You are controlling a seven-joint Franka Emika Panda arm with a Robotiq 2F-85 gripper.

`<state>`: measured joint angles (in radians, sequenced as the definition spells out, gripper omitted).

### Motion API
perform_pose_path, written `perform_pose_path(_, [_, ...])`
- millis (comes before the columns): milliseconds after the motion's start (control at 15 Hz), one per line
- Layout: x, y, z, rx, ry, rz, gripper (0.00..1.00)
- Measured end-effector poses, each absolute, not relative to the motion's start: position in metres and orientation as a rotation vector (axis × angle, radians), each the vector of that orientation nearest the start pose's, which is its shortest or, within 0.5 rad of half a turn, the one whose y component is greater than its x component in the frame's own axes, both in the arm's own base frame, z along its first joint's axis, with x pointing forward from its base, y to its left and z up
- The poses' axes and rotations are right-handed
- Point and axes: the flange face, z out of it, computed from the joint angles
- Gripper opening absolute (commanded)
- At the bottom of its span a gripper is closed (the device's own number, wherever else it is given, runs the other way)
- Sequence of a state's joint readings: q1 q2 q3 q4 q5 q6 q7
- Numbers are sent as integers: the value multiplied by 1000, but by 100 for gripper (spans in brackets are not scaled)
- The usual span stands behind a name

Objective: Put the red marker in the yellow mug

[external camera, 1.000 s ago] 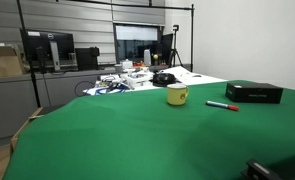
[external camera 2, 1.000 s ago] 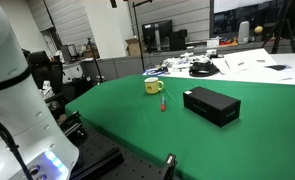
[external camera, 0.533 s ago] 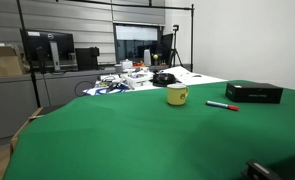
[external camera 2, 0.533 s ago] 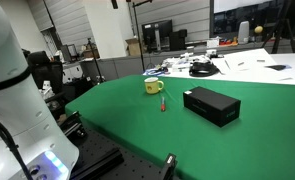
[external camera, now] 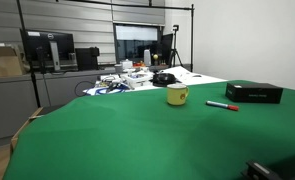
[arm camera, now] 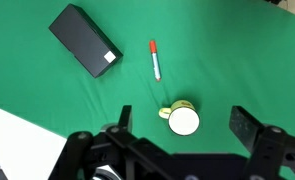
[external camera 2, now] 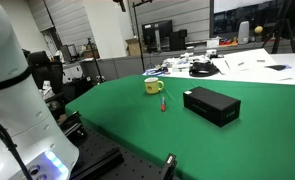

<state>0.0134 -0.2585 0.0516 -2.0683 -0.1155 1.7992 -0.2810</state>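
Observation:
The red marker (arm camera: 155,59) lies flat on the green cloth, between the yellow mug (arm camera: 181,119) and a flat black box. It also shows in both exterior views (external camera: 223,105) (external camera 2: 162,102). The mug stands upright in both exterior views (external camera: 177,95) (external camera 2: 153,87). In the wrist view my gripper (arm camera: 183,125) hangs high above the table, open and empty, with the mug between its two fingers (arm camera: 248,130) far below. The gripper is out of frame in exterior view 1.
A flat black box (arm camera: 85,40) (external camera 2: 211,105) (external camera: 253,93) lies on the cloth beside the marker. White table with cables and clutter (external camera: 137,78) lies beyond the green cloth. The robot's white base (external camera 2: 12,90) stands at the table's near side.

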Motion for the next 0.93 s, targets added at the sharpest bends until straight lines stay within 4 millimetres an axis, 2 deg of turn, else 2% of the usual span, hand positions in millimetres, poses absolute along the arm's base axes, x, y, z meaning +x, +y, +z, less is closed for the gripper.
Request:
perform_pose_path(133, [491,12,525,-3153,-763,81,100])
perform_pose_path(333, [515,0,489,-3034,-985,166,100])
perform_pose_path(533, [534,-4,453,-2975,-1033,278,100])
perform_pose_path(667, [539,-4,448,-2966,-1040,296,100])
perform_pose_path(933, [540,-4,455,-2967,-1045,289,100])
